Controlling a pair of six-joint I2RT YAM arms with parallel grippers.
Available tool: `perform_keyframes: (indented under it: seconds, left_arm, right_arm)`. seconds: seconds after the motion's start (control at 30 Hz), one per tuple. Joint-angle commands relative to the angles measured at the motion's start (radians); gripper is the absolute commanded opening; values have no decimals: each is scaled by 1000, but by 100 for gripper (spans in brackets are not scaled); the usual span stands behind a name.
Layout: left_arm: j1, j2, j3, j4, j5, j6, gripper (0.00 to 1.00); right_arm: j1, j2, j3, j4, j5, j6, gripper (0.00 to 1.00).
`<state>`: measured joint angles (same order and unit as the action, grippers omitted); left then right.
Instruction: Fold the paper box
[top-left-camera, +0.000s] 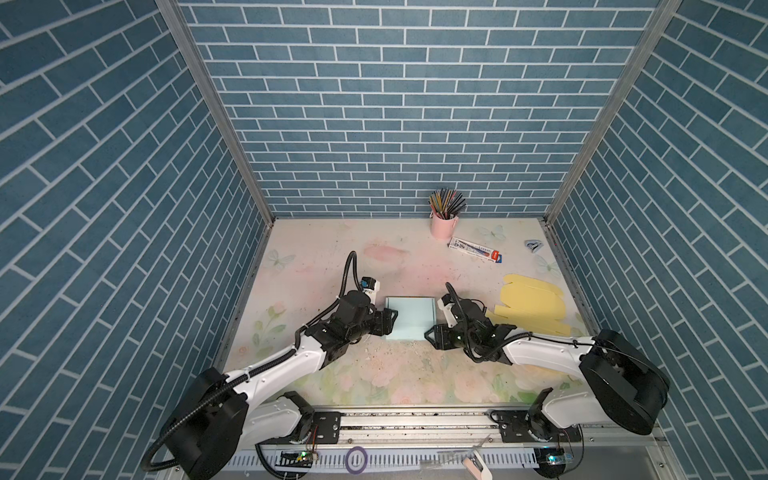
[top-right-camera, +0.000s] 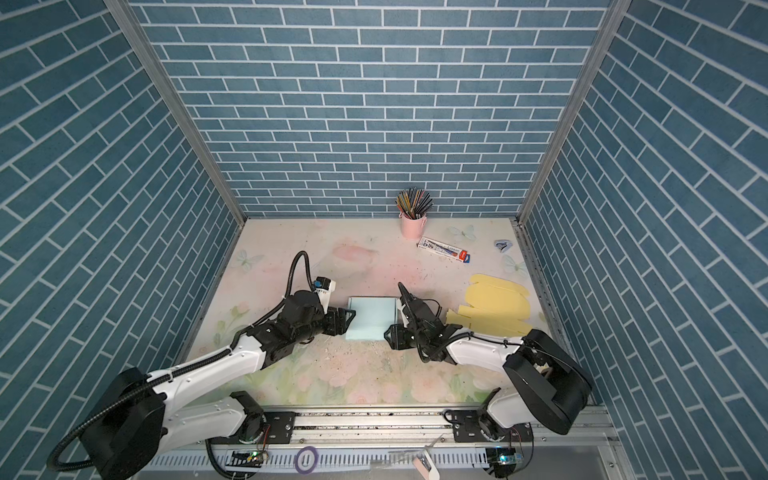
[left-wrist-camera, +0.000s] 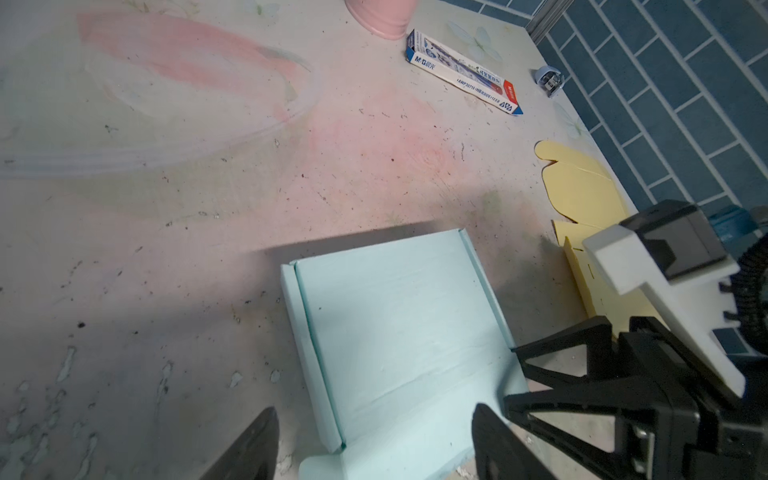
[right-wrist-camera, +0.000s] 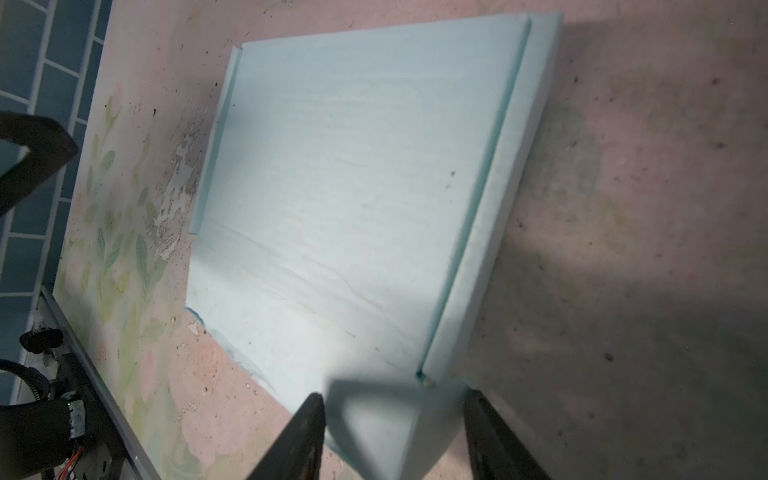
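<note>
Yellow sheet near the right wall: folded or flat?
Mostly flat: the yellow sheet lies spread on the table, rounded flaps out, one side partly raised.

Pale-blue paper box (top-left-camera: 410, 318), yellow cutout (top-left-camera: 532, 305)

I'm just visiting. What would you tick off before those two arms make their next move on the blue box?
1. Blue box lying on the table: ok.
2. Left tool open, at the box's left edge: ok.
3. Right tool straddles a corner flap; gripping it: no.
4. Tools apart from each other: ok.
5. Yellow sheet apart from the box: ok.
</note>
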<state>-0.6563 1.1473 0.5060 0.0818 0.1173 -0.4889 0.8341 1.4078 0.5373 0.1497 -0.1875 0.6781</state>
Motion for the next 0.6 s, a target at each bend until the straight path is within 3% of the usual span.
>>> perform_keyframes:
  seconds: [0.0, 0.1, 0.33, 0.57]
  left_arm:
    - [-10, -14, -62, -40, 26, -37, 67]
    - [-28, -6, -108, 26, 62, -72, 62]
    - [-119, 16, -117, 71, 33, -95, 54]
    - [-136, 67, -140, 156, 35, -129, 49]
  right_arm:
    - [9, -10, 2, 1, 7, 37, 55]
    - [16, -4, 13, 0, 6, 38, 54]
    - [35, 6, 22, 4, 17, 45, 53]
    - [51, 26, 40, 12, 21, 49, 51]
